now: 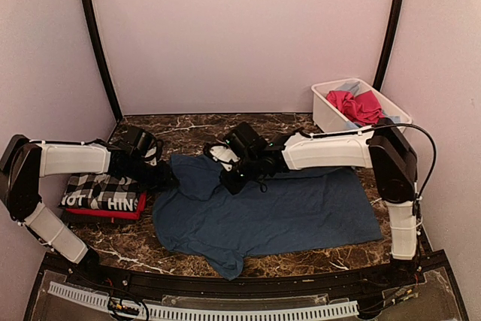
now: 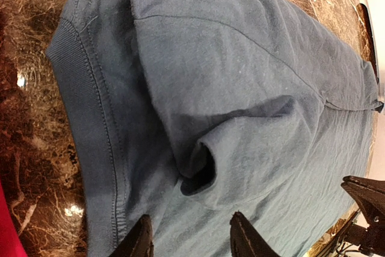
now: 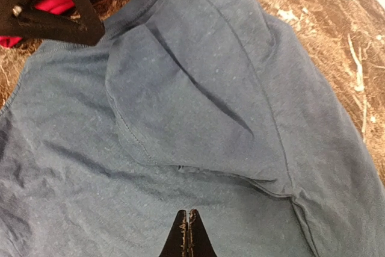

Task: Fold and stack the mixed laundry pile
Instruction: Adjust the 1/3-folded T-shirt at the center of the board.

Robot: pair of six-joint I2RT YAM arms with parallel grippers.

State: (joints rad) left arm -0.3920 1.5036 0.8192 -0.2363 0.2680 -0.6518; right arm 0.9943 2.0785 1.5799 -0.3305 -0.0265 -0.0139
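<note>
Placement: navy blue tee [image 1: 285, 212] lay flat on the marble table [image 1: 188, 129], apparently staged for folding, sleeve [image 3: 180, 88] turned in. Left gripper [image 2: 191, 221] hovered by its collar [image 2: 78, 118], jaws spread; right gripper [image 3: 188, 213], jaws pressed together and empty, above the sleeve.

Checked garment [image 1: 101, 189] — white lettering, partly legible: "HIN" — rest unreadable.
</note>
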